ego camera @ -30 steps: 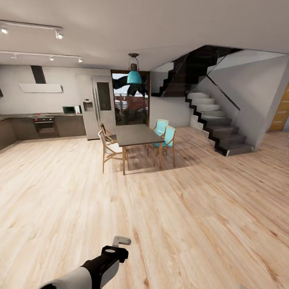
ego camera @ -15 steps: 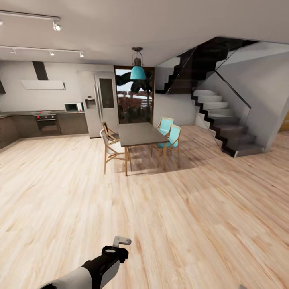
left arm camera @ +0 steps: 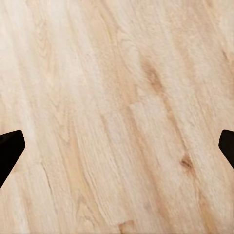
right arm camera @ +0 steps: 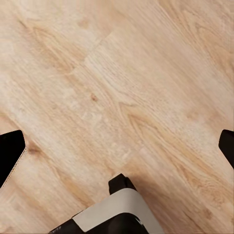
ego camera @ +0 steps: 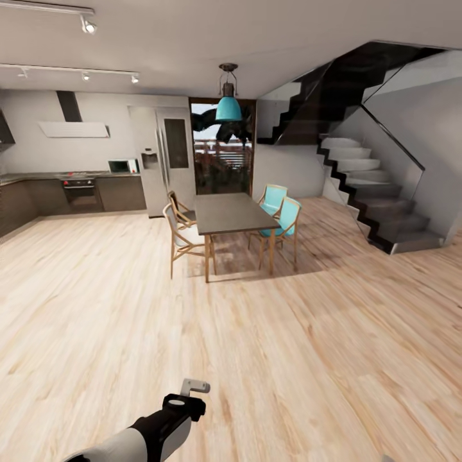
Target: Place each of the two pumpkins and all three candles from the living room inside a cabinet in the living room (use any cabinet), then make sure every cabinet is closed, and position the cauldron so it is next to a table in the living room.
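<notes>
The pumpkins, candles, cabinet and cauldron are out of view. My left arm reaches in from the lower edge of the head view, and its gripper (ego camera: 194, 387) hangs over bare wood floor. In the left wrist view the left gripper (left arm camera: 117, 148) is open, its dark fingertips (left arm camera: 9, 148) far apart with only floorboards between them. The right gripper (right arm camera: 117, 151) is open as well, over floor, with nothing held.
A dark-topped dining table (ego camera: 231, 213) stands ahead with wooden chairs (ego camera: 183, 237) on one side and turquoise chairs (ego camera: 282, 218) on the other. The staircase (ego camera: 378, 212) rises at the right and the kitchen units (ego camera: 77, 192) line the far left. Wide wood floor (ego camera: 289, 359) lies between.
The whole head view has shifted: table, stairs and kitchen slid right and slightly up, so the camera has turned left. My left arm holds the same pose.
</notes>
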